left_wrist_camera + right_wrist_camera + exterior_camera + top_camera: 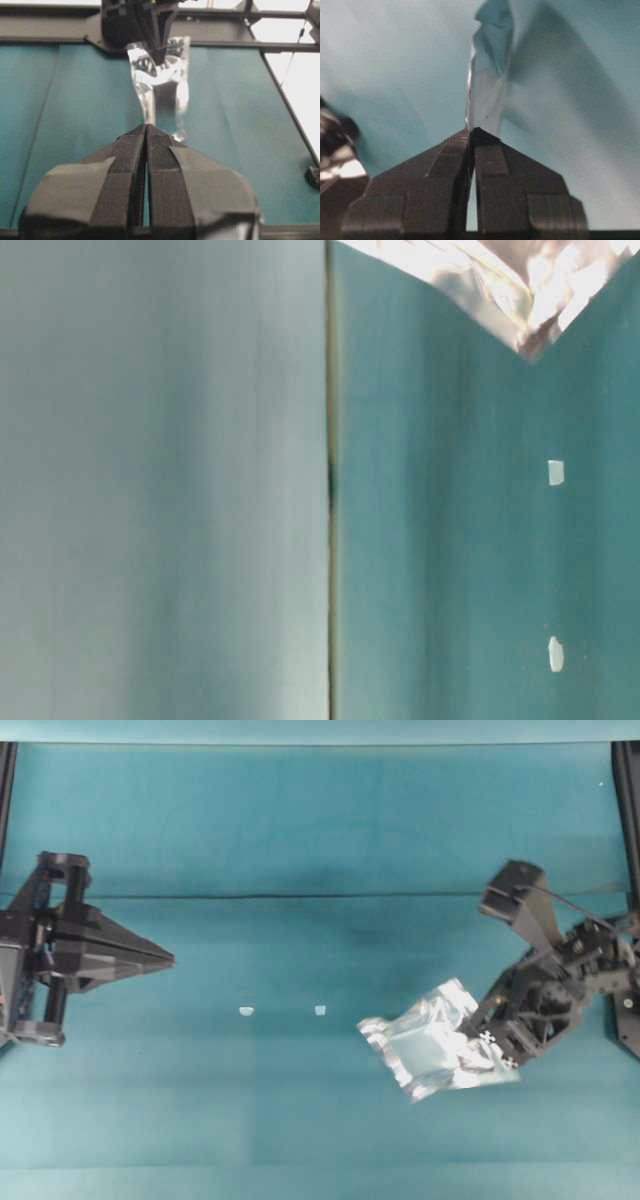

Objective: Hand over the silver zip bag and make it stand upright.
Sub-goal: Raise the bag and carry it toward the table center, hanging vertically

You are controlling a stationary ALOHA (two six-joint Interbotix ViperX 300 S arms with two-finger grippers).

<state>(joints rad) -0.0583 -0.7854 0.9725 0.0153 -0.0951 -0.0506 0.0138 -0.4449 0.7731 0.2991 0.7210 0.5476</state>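
The silver zip bag (428, 1042) is a crinkly foil pouch with a darker centre, held off the teal table at the right of the overhead view. My right gripper (488, 1045) is shut on its right edge; in the right wrist view (471, 131) the thin foil (487, 95) rises from between the closed jaws. A corner of the bag shows at the top of the table-level view (520, 280). My left gripper (168, 960) is shut and empty at the far left, pointing at the bag, which hangs straight ahead in the left wrist view (159, 85).
Two small white marks (246, 1011) (320, 1010) lie on the teal cloth between the arms. A fold line in the cloth (300, 897) runs across the table. Black frame posts stand at the left and right edges.
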